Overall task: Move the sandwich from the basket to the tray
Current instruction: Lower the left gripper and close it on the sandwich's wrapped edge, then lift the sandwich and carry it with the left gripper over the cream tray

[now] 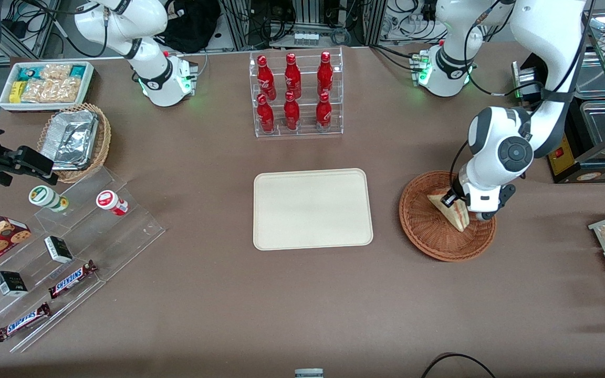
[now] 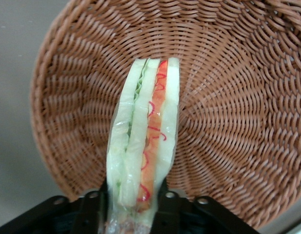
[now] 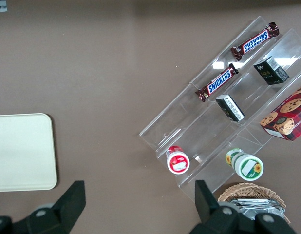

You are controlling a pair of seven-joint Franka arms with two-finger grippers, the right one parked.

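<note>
The gripper (image 1: 456, 202) pinches the sandwich (image 1: 450, 209) between its jaws, just above the basket (image 1: 428, 236), tray (image 1: 312, 209) alongside.

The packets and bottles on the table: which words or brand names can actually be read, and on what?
"SNICKERS": on each of the two chocolate bars lying on the clear stepped stand.
Red bottles in the clear rack: white script, too small to read.
Small dark boxes, round-lidded cups and cookie box: print too small to read.
The gripper, shut on the sandwich over the basket, shows no lettering.
</note>
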